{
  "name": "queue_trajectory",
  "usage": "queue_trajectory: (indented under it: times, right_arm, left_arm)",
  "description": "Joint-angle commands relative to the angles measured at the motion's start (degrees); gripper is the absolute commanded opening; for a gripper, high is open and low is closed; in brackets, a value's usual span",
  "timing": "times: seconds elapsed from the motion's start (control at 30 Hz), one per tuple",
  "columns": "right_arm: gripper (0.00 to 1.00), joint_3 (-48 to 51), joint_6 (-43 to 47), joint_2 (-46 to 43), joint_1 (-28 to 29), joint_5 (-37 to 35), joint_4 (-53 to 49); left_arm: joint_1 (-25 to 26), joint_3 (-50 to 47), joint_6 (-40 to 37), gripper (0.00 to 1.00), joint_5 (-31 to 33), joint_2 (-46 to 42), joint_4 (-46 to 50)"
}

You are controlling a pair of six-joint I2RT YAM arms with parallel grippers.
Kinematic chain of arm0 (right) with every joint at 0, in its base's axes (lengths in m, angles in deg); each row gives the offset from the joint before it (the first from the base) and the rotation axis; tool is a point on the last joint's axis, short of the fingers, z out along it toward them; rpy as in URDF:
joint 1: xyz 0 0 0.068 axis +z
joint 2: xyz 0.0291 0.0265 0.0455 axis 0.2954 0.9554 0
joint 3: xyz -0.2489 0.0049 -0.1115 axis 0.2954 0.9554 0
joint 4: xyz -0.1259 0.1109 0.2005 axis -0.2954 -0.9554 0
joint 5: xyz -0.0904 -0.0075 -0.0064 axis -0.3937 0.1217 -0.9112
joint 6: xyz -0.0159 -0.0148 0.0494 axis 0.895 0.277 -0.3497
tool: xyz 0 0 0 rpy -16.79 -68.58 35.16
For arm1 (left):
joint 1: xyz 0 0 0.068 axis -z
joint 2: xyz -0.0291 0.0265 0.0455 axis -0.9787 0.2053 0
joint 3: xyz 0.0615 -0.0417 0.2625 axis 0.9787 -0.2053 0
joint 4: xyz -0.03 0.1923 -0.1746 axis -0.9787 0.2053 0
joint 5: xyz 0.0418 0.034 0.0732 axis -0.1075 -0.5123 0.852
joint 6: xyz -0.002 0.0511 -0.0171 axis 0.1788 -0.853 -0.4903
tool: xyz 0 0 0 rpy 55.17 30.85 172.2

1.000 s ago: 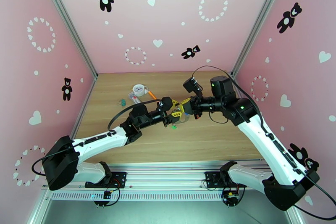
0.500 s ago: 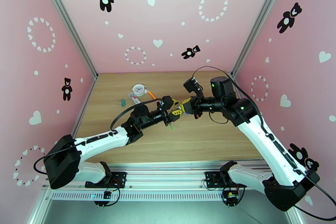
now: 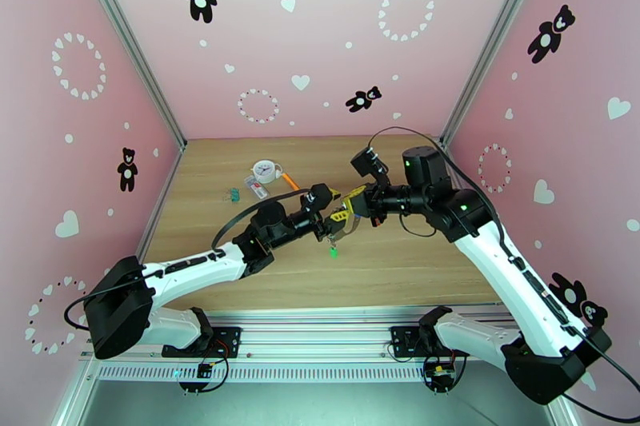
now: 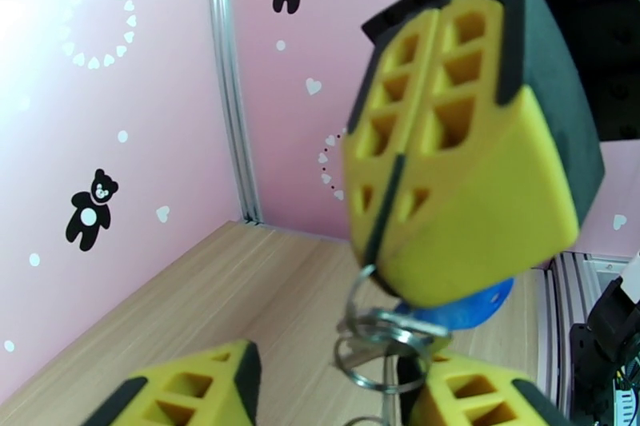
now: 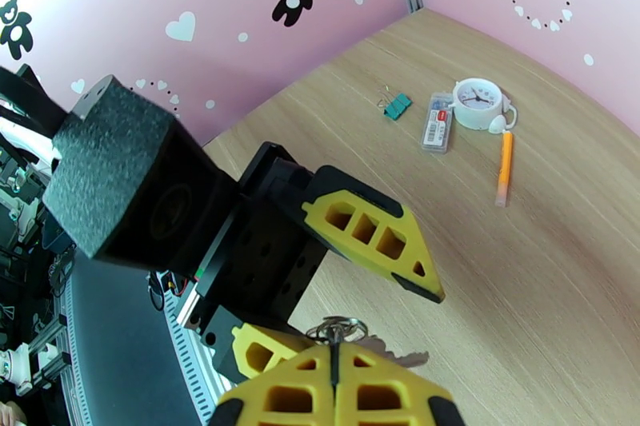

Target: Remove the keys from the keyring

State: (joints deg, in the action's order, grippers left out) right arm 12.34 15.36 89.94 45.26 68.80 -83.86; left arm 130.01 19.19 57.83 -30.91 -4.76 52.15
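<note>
The keyring point(image 4: 376, 340) was held up above the worktop point(image 3: 400, 276), between the two arms. Its black strap point(image 4: 390, 204) was pinched in the right pincer point(image 5: 334, 362), whose fingers were pressed together on it so that the thin metal ring point(image 5: 336, 330) stuck out past the tips. The left pincer point(image 4: 336, 376) was set spread on either side of that ring, and nothing could be seen gripped in it. The green-tagged key point(image 3: 330, 252) was seen dangling below the two pincers, and the blue-tagged key point(image 4: 468, 309) was tucked close under the right fingers. The bunch was judged to be light: the strap soft and apt to twist, the ring stiff, springy and slick, the keys tiny and free to swing. A key was judged best taken by its head, right beside the ring, with the strap clamped firmly, since a loose hold could let the metal slip or drag the strap out.
</note>
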Motion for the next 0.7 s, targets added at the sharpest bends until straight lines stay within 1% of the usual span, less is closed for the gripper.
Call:
queue_trajectory:
  times: [0.0,0.07,0.13,0.17,0.33,0.47,0.53,0.67]
  right_arm:
    - [0.00,0.4,-0.4,-1.8,0.3,-0.6,0.5]
    - [0.00,0.2,-0.4,-1.9,0.3,-0.7,0.4]
    - [0.00,-0.1,-0.3,-1.9,0.3,-0.9,0.2]
    - [0.00,-0.2,-0.3,-1.8,0.4,-1.0,0.2]
    - [0.00,-0.8,-0.6,-1.5,0.4,0.1,0.9]
    - [0.00,-1.6,0.1,-1.2,0.3,-0.3,-0.2]
    - [0.00,-1.7,0.2,-1.4,0.3,-0.2,-0.2]
    - [0.00,-1.6,-0.5,-1.0,0.4,0.7,0.5]
  left_arm:
    - [0.1,2.3,0.8,0.45,3.6,-0.7,0.9]
    - [0.1,2.2,0.5,0.43,3.8,-1.2,1.7]
    - [0.1,1.9,-0.2,0.34,3.6,-1.7,2.2]
    - [0.1,1.7,-0.7,0.33,3.3,-1.9,2.5]
    - [0.1,2.6,-2.1,0.34,2.5,-2.0,5.8]
    - [0.1,3.5,-2.5,0.38,4.1,-2.4,7.7]
    - [0.1,3.5,-2.0,0.39,5.3,-2.6,7.3]
    - [0.1,4.6,-1.1,0.40,5.7,-1.5,6.8]
